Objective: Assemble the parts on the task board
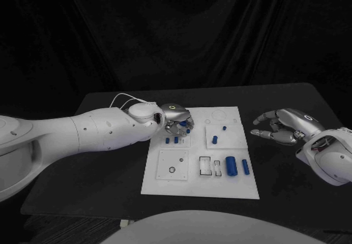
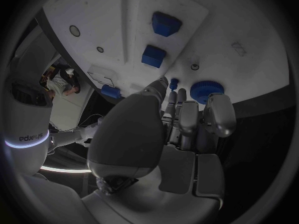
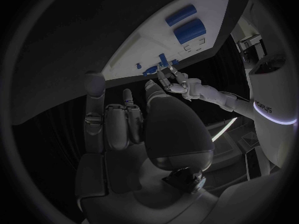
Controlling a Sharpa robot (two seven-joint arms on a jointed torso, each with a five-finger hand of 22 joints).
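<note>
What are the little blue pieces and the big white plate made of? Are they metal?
Probably not metal. The blue pieces look like matte plastic: solid colour, no mirror shine. The white plate also looks like smooth, dull plastic, though the pictures can't settle that. The left hand over it does look like metal, silvery and glinting.

Support surface: a black table (image 1: 110,168) with a dark, matte top, set against a black backdrop. Lying directly on it, about the middle and slightly right of centre, is the white task board (image 1: 187,185), a flat rectangular plate with its long side running near to far. The board sits flat on the tabletop, its near edge well inside the table's near edge, its far edge short of the far edge. Bare tabletop shows on both the left and right of the board.
</note>
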